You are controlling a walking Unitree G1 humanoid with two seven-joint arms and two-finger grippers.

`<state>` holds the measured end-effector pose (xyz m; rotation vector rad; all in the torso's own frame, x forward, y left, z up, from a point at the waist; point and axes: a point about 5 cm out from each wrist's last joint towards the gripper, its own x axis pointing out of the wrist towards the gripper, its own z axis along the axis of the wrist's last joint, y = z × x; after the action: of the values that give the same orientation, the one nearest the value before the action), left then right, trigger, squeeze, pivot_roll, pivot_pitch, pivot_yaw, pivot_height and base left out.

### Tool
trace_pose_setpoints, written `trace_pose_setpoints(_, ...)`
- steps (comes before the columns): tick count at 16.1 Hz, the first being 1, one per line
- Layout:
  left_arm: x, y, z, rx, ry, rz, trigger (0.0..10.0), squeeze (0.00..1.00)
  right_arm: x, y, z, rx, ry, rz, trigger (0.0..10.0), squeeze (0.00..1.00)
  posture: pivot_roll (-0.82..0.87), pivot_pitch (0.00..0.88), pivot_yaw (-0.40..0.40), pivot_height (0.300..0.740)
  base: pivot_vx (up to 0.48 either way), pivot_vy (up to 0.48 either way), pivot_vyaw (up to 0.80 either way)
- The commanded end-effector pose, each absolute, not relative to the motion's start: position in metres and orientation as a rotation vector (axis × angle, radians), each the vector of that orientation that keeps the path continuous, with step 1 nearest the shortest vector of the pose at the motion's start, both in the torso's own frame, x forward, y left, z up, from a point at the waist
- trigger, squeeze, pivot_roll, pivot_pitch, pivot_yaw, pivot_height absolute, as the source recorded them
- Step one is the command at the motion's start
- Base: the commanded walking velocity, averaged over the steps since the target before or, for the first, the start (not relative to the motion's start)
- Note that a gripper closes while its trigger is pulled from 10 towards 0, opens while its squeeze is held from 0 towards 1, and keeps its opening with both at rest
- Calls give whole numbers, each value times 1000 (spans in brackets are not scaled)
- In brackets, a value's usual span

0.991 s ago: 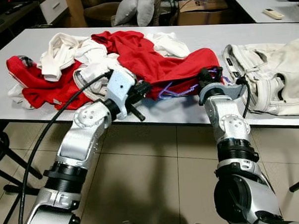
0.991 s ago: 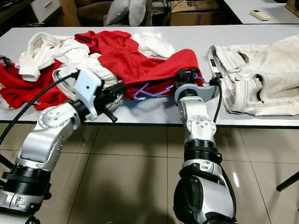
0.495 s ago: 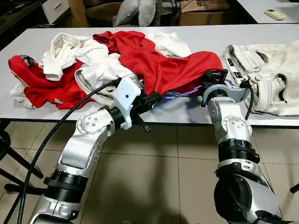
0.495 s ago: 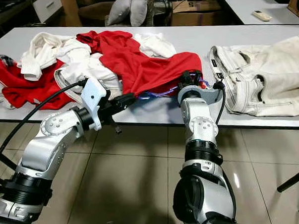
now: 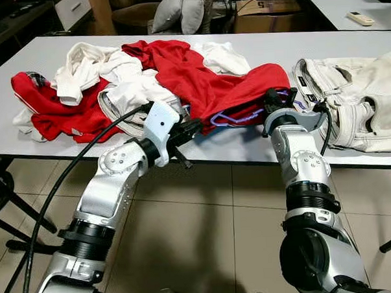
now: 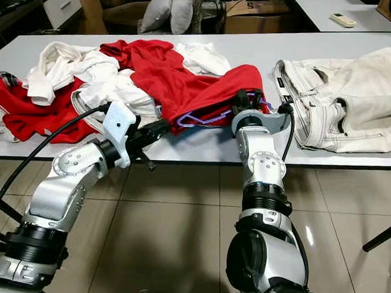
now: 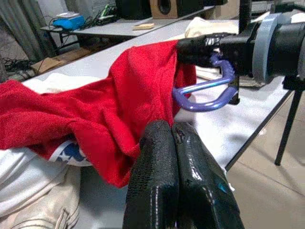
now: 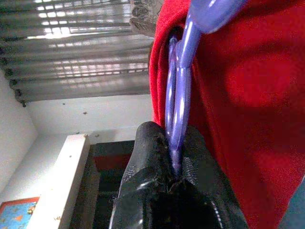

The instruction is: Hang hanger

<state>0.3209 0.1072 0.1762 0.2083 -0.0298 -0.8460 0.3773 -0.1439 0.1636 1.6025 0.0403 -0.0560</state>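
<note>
Right wrist view: right gripper (image 8: pixel 174 179) clamped on the purple hanger (image 8: pixel 180 102), half inside the red shirt (image 5: pixel 209 87) at the table (image 5: pixel 247 144) edge. Left gripper (image 7: pixel 174 143) pinched on the hem. Keep both grips tight; draw cloth over hanger slowly.

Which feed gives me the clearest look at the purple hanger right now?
The left wrist view: the purple hanger shows as an open loop sticking out from under the red shirt, held by the right gripper. The right wrist view shows its bars edge-on, pinched between the fingers. The eye views show a thin purple outline at the shirt's edge.
</note>
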Motion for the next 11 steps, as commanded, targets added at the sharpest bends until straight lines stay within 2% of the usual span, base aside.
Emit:
trace_pose_setpoints(1, 322, 109, 185, 213, -61, -838, 0, 0, 377, -137, 164, 1591, 48, -36, 10000, 0, 46, 26, 41, 740, 0, 0, 0)
trace_pose_setpoints(3, 321, 109, 188, 207, -72, -848, 0, 0, 378, -137, 163, 1588, 55, -40, 10000, 0, 46, 26, 41, 740, 0, 0, 0)
trace_pose_setpoints(7, 298, 96, 185, 159, -49, -972, 0, 0, 381, -142, 160, 1612, 50, -79, 10000, 0, 48, 26, 39, 740, 0, 0, 0)
trace_pose_setpoints(11, 293, 84, 174, 186, -13, -1031, 0, 0, 390, -135, 172, 1638, 42, -57, 10000, 0, 48, 27, 31, 740, 0, 0, 0)
